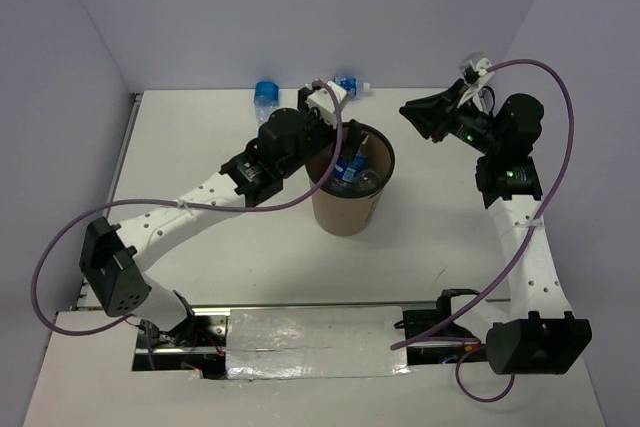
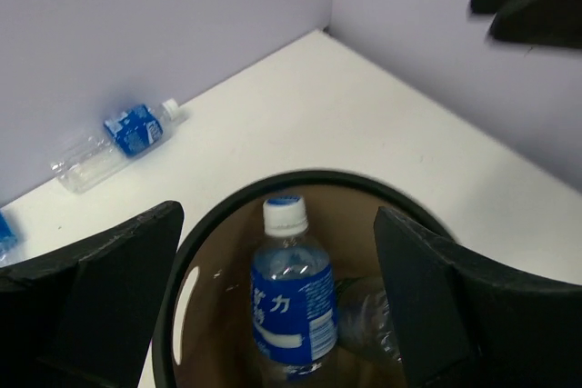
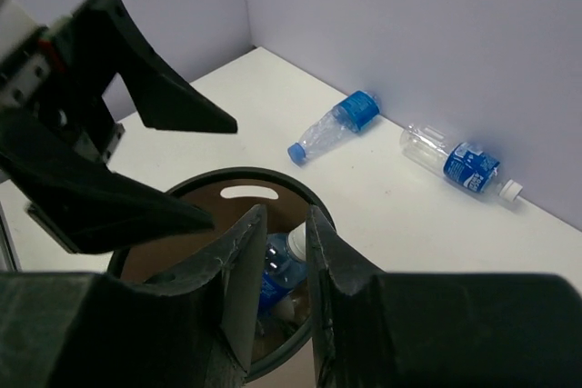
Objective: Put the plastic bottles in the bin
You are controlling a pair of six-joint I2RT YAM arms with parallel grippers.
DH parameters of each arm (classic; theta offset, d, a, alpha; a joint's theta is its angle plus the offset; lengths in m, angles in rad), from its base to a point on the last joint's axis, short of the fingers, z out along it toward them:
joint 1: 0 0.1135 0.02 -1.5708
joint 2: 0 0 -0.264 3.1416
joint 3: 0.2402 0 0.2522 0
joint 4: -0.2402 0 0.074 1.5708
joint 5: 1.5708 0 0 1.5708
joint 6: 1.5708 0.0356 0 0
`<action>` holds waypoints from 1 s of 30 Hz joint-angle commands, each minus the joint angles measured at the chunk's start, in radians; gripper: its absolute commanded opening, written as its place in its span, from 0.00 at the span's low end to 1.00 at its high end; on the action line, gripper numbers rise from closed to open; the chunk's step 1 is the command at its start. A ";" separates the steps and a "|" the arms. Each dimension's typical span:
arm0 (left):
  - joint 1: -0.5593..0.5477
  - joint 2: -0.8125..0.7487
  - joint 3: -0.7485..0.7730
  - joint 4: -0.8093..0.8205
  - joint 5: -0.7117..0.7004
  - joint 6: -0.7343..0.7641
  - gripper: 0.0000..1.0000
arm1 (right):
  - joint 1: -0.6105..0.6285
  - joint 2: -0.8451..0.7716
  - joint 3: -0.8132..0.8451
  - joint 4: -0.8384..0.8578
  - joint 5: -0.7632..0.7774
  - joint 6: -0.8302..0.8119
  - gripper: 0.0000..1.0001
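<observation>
Top view – bin (image 1: 350,209): stood upright near the middle of the table (image 1: 230,247), black rim up.
Top view – bottles in the bin (image 1: 350,172): blue labels showed inside; the count could not be told.
Top view – blue-capped bottle (image 1: 266,95): lay on the table by the far wall, left of the bin and well apart from it.
Top view – white-capped bottle (image 1: 350,84): lay by the far wall, behind the bin.
Top view – left gripper (image 1: 335,125): hung over the far-left part of the bin's rim.
Top view – right gripper (image 1: 408,112): hung in the air to the right of the bin, tips pointing toward it.
Left wrist view – left gripper (image 2: 277,215): fingers spread wide above the bin's mouth, nothing between them.
Left wrist view – standing bottle (image 2: 291,302): stood upright inside the bin, white cap up, blue label.
Left wrist view – second bottle (image 2: 366,315): clear, just beside the standing bottle, partly hidden.
Right wrist view – right gripper (image 3: 286,215): fingers drawn almost together, only a narrow slit left, gripping nothing.
Right wrist view – blue-capped bottle and white-capped bottle: both lay on their sides near the wall, apart from each other, outside the bin.
</observation>
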 commanded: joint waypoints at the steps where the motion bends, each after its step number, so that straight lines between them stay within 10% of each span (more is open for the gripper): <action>1: -0.006 -0.063 0.084 0.010 0.019 -0.072 1.00 | -0.006 -0.013 0.007 0.005 -0.017 -0.001 0.32; 8: 0.056 -0.113 0.192 -0.062 -0.187 -0.335 1.00 | -0.006 0.010 0.032 -0.048 -0.004 -0.030 0.39; 15: 0.443 -0.041 0.130 -0.056 0.147 -0.854 0.92 | -0.009 0.076 0.110 -0.176 0.034 -0.083 0.77; 20: 0.534 0.169 0.147 0.057 0.299 -1.014 0.94 | -0.014 0.172 0.223 -0.326 0.068 -0.142 0.95; 30: 0.565 0.725 0.429 0.261 0.430 -1.409 1.00 | -0.025 0.280 0.368 -0.475 0.166 -0.248 0.98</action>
